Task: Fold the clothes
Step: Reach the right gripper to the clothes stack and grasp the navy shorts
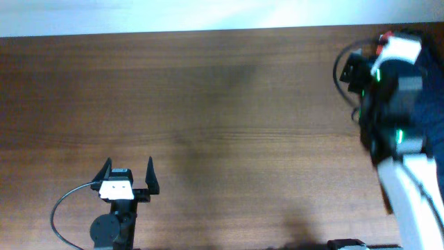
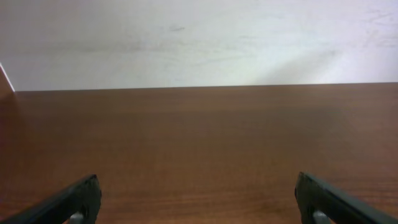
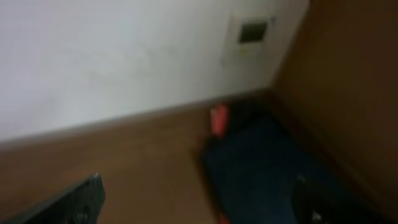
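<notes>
Our left pincer [image 1: 129,168] stands wide above the brown surface [image 1: 229,104]. Our right pincer [image 3: 199,208], wide too, faces a blurred dark blue cloth [image 3: 261,168].

surface: brown wood table [image 1: 208,104] | on it: dark blue cloth [image 1: 434,97], far right edge, partly hidden

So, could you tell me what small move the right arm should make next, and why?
Probably lower the right gripper onto the dark blue garment and close on it. Its jaws stand open and hold nothing, the garment lies below it at the right edge of the table, and the left gripper sits open, far off on the other side.
</notes>
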Controlling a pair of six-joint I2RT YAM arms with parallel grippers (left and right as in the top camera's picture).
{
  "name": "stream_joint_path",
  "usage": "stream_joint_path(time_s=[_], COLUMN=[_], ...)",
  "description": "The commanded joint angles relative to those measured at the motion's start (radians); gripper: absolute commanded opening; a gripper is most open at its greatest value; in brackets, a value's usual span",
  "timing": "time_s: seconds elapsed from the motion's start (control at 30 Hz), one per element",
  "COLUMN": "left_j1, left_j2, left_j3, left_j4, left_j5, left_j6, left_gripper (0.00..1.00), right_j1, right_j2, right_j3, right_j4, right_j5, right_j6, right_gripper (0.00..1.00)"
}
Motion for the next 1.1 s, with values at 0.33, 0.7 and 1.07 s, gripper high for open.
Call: stream_joint_path(time_s=[0.33, 0.7, 1.07], left_j1=[0.004, 0.004, 0.004], left_j2=[-0.006, -0.005, -0.005], left_j3=[-0.005, -0.005, -0.005], left_j4=[-0.002, -0.002, -0.002], left_j5=[0.001, 0.001, 0.001], left_j6=[0.019, 0.019, 0.019], left_gripper=[0.99, 0.99, 0.99], right_j1=[-0.174, -0.266, -0.277], right_j2=[0.779, 0.981, 1.026], right_j3=[0.347, 0.347, 0.347], right_j4=[-0.032, 0.101, 0.100], right_j5=[0.103, 0.013, -0.026], right_j6=[-0.260, -0.300, -0.303], right_gripper=[0.99, 0.90, 0.83])
